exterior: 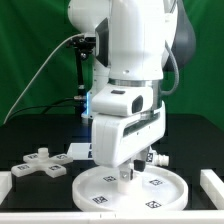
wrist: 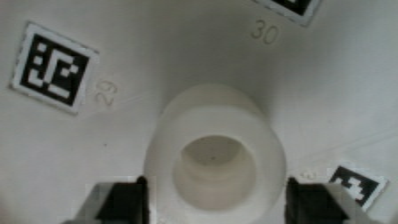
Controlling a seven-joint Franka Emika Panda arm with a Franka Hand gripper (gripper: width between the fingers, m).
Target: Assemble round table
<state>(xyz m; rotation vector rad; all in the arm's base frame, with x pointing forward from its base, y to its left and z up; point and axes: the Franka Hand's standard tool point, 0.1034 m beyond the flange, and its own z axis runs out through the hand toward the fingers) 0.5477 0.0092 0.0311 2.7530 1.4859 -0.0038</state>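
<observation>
Claw (exterior: 125,172) (exterior: 125,179): pointing straight down over disc (exterior: 92,184) and opening around leg. In wrist view, dark fingers (wrist: 121,202) close to both flanks of leg (wrist: 217,120), no gap to be made out, though contact line blurred. Leg upright, hollow end up, near disc's centre. Resting on disc face (wrist: 151,40) or just above it: cannot tell, base hidden. Prob. set this way to keep axis square to disc for seating or screwing in. Judgement only, w/ no mount visible under leg. Fingers near leg's top end.

Disc flat on black table (exterior: 30,135), toward front. Tags (wrist: 54,65) on disc face well apart from leg. Foot piece (exterior: 38,165) flat on table at exterior view's left of disc, near rim but apart. Not yet on leg, so likely the next part once leg seated.

Room: open table behind disc and at exterior view's right, free path straight up. White rail (exterior: 8,186) at exterior view's left and another (exterior: 212,183) at exterior view's right, both apart from disc rim. Nothing standing near leg, so wrist rotation looks unobstructed. Little clearance under fingertips for going lower. White threaded piece with a tag just behind disc.
</observation>
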